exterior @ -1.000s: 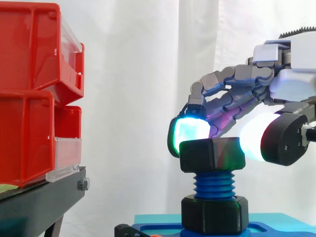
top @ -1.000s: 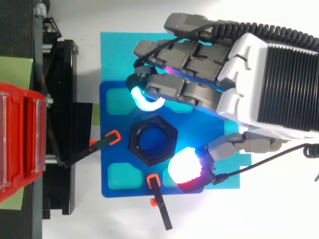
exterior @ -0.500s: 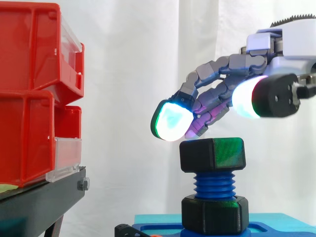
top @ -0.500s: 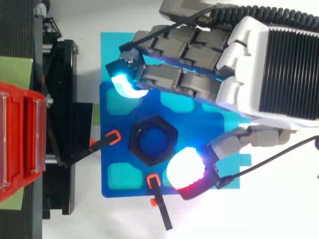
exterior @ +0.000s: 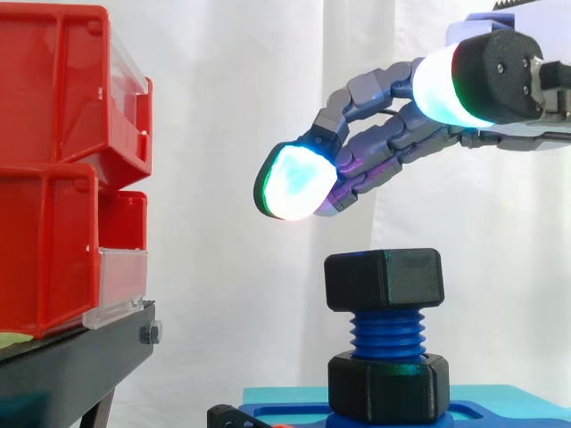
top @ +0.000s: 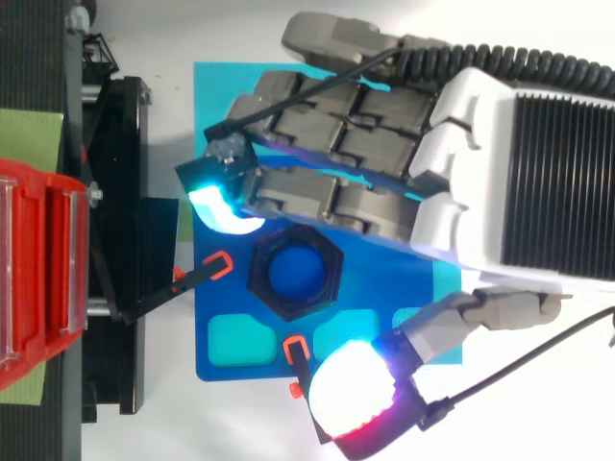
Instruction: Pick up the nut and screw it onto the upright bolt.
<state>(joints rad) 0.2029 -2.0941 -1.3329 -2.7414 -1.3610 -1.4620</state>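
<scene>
A black hexagonal nut (exterior: 384, 279) sits threaded on the top of the upright blue bolt (exterior: 386, 334), with a second black nut (exterior: 387, 385) at the bolt's foot. From above, the nut (top: 293, 272) rings the blue bolt end (top: 294, 272). The hand (top: 404, 182) hovers above the nut, apart from it, holding nothing. Its fingers (exterior: 375, 160) are stretched out to the left and the thumb pad (exterior: 455, 85) is raised well clear. The hand is open.
The bolt stands on a blue base (top: 380, 288) on a cyan sheet (top: 216, 86). Two black clamps with orange tips (top: 216, 264) hold the base. Red bins (exterior: 62, 169) stacked on a black stand (exterior: 71, 366) are at the left.
The hand has let go of the nut and risen up and away from it, with its fingers spreading out. The nut stays on the bolt.
</scene>
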